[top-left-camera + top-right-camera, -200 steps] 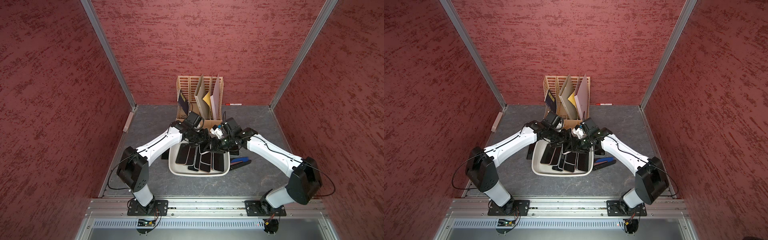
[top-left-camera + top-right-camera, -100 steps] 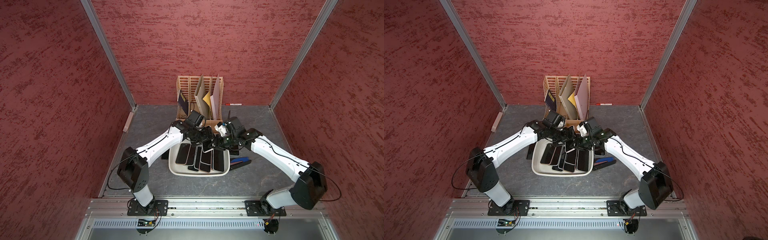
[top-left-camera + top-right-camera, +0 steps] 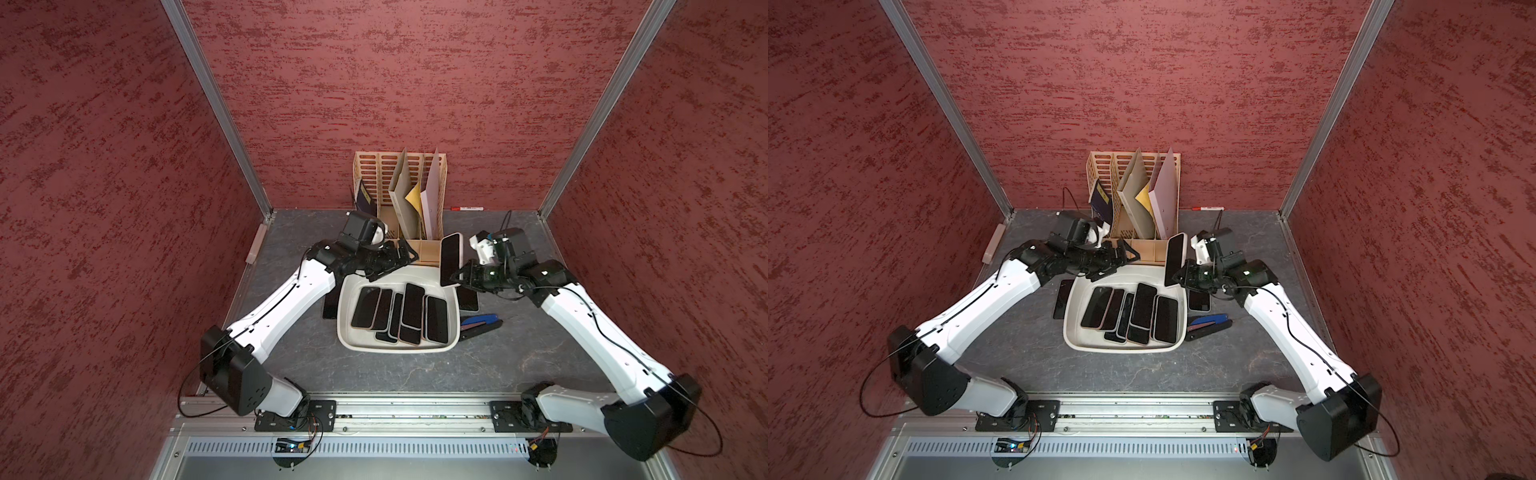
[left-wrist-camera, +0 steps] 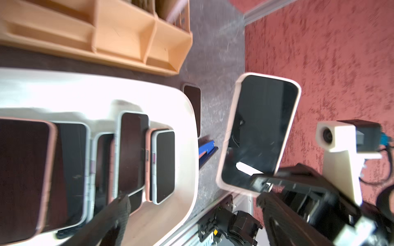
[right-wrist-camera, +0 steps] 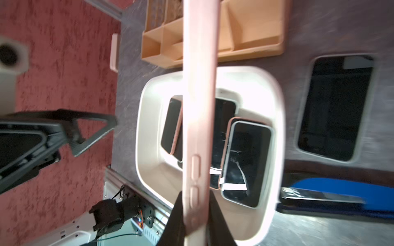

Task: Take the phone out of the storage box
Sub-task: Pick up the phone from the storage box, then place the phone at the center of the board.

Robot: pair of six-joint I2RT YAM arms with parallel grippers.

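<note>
The storage box [image 3: 399, 348] is a shallow off-white tub in the middle of the table, with several dark-screened phones [image 3: 411, 311] lying flat in it. My right gripper [image 3: 455, 280] is shut on the lower end of a pink-cased phone [image 3: 451, 257]. It holds this phone upright in the air over the tub's far right corner. The right wrist view shows the phone's edge [image 5: 200, 106] pinched between the black fingers [image 5: 177, 213]. My left gripper [image 3: 405, 255] hangs open and empty over the tub's far left rim, apart from the phone.
A beige slotted file rack [image 3: 399, 195] with folders stands right behind the tub. One phone [image 3: 468, 299] lies on the table to the right of the tub and another [image 3: 330, 305] to its left. A blue tool [image 3: 482, 322] lies at the tub's right. A red marker [image 3: 467, 208] lies by the back wall.
The grippers were together over the tub. The right one has shut on the phone and carried it up and to the right. The left one has opened wide and drawn back left.
</note>
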